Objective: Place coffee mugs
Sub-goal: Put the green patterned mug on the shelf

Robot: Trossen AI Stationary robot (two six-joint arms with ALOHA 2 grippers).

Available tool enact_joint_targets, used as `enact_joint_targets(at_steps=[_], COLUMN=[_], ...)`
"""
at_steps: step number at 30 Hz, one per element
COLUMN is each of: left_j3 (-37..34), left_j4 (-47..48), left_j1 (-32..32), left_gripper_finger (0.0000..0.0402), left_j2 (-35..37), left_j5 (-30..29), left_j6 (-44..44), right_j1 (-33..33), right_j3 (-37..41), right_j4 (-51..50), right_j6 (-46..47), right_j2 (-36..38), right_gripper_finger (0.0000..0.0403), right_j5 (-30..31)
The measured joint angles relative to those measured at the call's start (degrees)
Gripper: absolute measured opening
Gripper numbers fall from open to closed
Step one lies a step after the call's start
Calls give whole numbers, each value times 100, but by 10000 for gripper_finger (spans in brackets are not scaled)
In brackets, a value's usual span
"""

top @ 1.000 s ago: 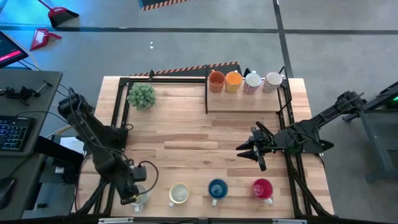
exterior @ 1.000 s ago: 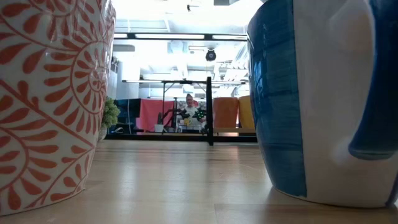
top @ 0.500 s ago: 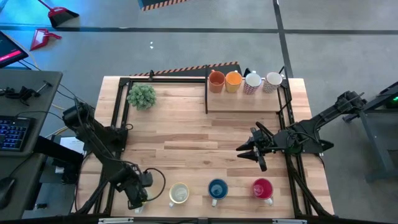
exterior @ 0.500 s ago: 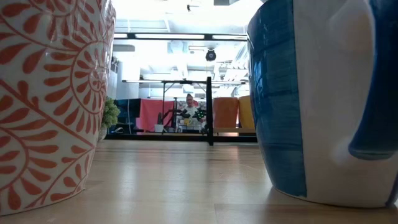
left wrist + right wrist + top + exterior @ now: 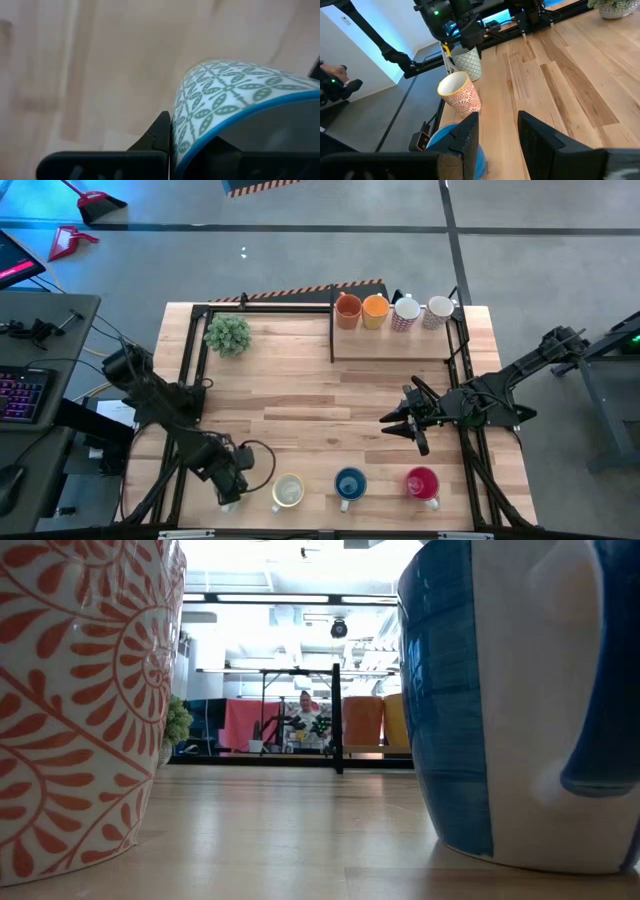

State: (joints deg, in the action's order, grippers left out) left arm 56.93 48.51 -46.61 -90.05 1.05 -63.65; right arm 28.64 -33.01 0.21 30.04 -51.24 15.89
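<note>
Several coffee mugs stand along the table's near edge: a white mug with a green pattern [image 5: 469,64], an orange-patterned one [image 5: 288,492], a blue one [image 5: 349,485] and a red-pink one [image 5: 423,483]. My left gripper [image 5: 228,490] is down over the green-patterned mug [image 5: 225,95] and shut on it. Further mugs [image 5: 390,311] stand in a row on a raised board at the far right. My right gripper [image 5: 392,426] hangs open above the table's right half and holds nothing. The low view shows only the orange-patterned mug [image 5: 80,700] and the blue mug [image 5: 500,700] up close. My left gripper holds the green-patterned mug by its wall at the blue rim [image 5: 186,131], with one finger [image 5: 161,132] outside and the other inside the cup. The fingers come from above, pointing down. The mug stands upright with its base on the table [image 5: 470,77].
A small green potted plant [image 5: 228,334] stands at the far left. A black frame [image 5: 332,330] borders the raised board and runs along the table's sides. The middle of the wooden table [image 5: 320,410] is bare. A person sits far off in the room [image 5: 303,710].
My left gripper has come down and gone a little toward the table's right edge along the near edge, ending over the green-patterned mug. The mug has shifted a little to the right and away from the near edge.
</note>
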Motion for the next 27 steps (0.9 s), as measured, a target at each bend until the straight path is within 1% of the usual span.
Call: enact_joint_targets(at_steps=[4,8,12,16,18,22,27], left_j3=[-2,-4,0,49,260,883,1597], left_j4=[102,329,113,-693,-724,-632,-470], left_j1=[419,1033,1817,2717,3146,3864,4529], left_gripper_finger=[8,8,8,8,8,8,8], left_j2=[141,580,1249,1676,1686,1416,772], left_j5=[-70,-242,-718,-918,-921,-910,-624], left_j6=[548,1082,1560,2419,2976,4034,4986], right_j1=[1,2,2,2,2,2,99], right_j3=[0,0,-2,-2,-2,-2,-2], right_j4=[-24,-24,0,-9,-7,-1,-23], right_j6=[0,-62,-272,-304,-304,-187,-155], right_j2=[0,0,0,33,77,266,574], right_gripper_finger=[119,119,119,119,119,119,119], right_j5=[-1,10,14,12,-1,-136,-294])
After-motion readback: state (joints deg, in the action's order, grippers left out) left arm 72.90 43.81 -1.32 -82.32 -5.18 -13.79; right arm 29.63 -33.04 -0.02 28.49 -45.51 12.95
